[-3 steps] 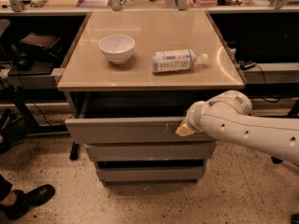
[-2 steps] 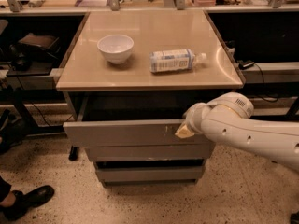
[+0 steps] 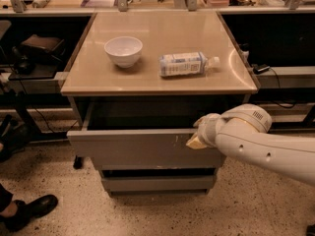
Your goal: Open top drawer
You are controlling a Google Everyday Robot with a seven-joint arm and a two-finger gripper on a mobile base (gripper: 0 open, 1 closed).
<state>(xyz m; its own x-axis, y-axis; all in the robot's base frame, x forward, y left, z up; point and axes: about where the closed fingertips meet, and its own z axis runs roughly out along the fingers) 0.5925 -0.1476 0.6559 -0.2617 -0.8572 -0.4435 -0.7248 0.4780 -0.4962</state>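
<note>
Claw (image 3: pixel 198 134) at right end of top drawer (image 3: pixel 133 150), against upper edge of its flat grey front, pale tip touching front face just right of small scratches. Grasp state: claw shut. White arm enters from right. Top drawer stands partly out beneath counter (image 3: pixel 162 28), dark interior showing. On counter: white bowl (image 3: pixel 123 50) upright, bottle (image 3: pixel 184 64) lying on its side, apart. Lowest drawer (image 3: pixel 157 183) slightly open.
</note>
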